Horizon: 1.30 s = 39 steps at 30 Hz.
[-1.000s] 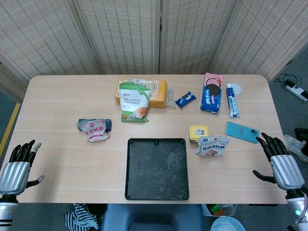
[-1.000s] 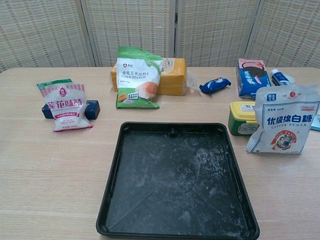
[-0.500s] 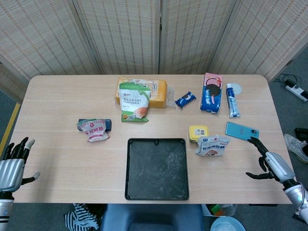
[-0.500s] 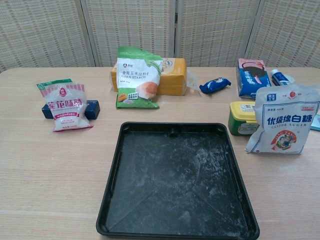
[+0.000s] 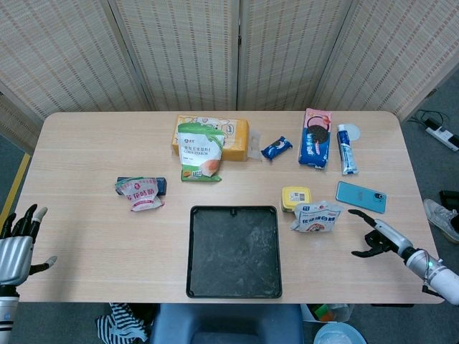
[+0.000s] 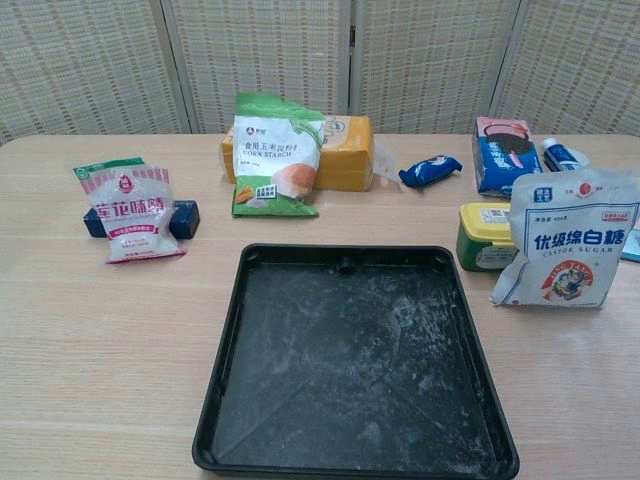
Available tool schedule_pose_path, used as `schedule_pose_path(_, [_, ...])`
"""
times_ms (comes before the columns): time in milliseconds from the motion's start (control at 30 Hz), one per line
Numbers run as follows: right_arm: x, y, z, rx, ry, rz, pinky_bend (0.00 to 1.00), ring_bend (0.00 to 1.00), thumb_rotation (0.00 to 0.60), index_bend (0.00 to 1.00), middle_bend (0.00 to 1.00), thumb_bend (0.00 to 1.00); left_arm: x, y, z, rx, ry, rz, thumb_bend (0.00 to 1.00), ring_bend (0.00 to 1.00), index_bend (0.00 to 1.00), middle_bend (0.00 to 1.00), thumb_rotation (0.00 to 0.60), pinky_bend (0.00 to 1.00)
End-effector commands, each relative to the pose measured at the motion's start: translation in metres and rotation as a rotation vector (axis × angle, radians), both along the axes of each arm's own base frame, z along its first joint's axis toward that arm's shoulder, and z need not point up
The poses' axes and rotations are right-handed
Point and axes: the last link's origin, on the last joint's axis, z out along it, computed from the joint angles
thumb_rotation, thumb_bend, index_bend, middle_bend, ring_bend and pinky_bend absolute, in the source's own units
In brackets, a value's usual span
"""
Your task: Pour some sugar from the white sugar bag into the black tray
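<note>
Reaching lower right, the empty, spread right hand (image 5: 374, 238) should grip the upright white sugar bag (image 5: 315, 217) mid-body, beside the black plastic tray (image 5: 193, 252).

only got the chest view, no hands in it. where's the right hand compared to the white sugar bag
Observer: In the head view the right hand is to the right of the white sugar bag, apart from it, fingers spread and empty.
Operator: anything between them
Observer: Only bare tabletop; the blue phone lies just beyond the hand, toward the far side.
Operator: and the left hand
Observer: The left hand is open by the table's near left edge, far from the black rectangular tray.
</note>
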Motion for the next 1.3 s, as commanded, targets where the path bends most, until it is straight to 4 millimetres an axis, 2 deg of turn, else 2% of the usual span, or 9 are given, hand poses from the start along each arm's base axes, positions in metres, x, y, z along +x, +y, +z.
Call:
schedule_pose_path(33, [0.006,-0.014,-0.018,0.083,-0.054,0.013,1.00,0.83,0.600,0.00,0.00,0.19,-0.001,0.001,-0.001,-0.004,0.006,0.005,0.17,0.17,0.00,0.00,0.600,0.00])
schedule_pose_path(367, [0.013,-0.030,-0.024,0.096,-0.088,0.042,1.00,0.83,0.600,0.00,0.00,0.19,-0.001,0.001,-0.001,-0.001,0.010,0.009,0.17,0.18,0.00,0.00,0.600,0.00])
schedule_pose_path(600, [0.018,-0.031,-0.028,0.112,-0.098,0.061,1.00,0.83,0.600,0.00,0.00,0.19,-0.002,0.001,-0.001,-0.001,0.012,0.012,0.17,0.18,0.00,0.00,0.600,0.00])
schedule_pose_path(1000, [0.013,-0.001,-0.024,0.184,-0.022,0.145,1.00,0.83,0.600,0.00,0.00,0.19,0.000,0.001,-0.003,-0.007,0.016,0.011,0.17,0.18,0.00,0.00,0.600,0.00])
schedule_pose_path(1300, [0.017,0.018,-0.009,0.144,0.068,0.237,1.00,0.83,0.600,0.00,0.00,0.19,0.000,0.000,-0.003,-0.007,0.019,0.013,0.17,0.19,0.00,0.00,0.600,0.00])
